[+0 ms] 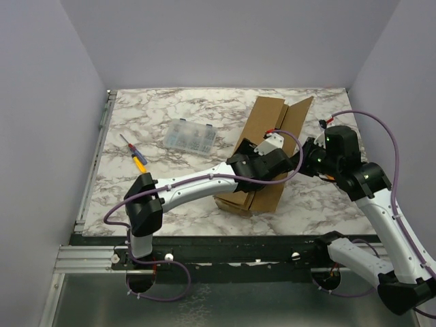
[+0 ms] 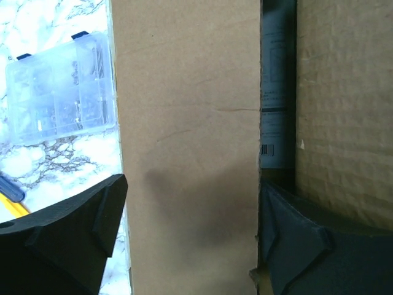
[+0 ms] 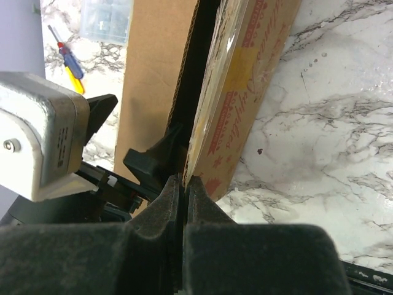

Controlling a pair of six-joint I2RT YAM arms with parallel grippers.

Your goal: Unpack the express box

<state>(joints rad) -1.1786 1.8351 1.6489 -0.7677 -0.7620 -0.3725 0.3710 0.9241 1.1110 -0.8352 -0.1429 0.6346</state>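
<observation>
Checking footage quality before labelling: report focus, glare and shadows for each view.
Top external: evenly lit, express box crisp. Left wrist: left claw fingers blurred, marble table washed out, soft shadow on cardboard. Right wrist: right claw fingers blurred, box's gap black.

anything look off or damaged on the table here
Nothing stands out. The express box lies slanted with one flap raised, pinched in the right gripper's jaws, which fits unpacking. The compartment case looks shut, nothing spilled.
</observation>
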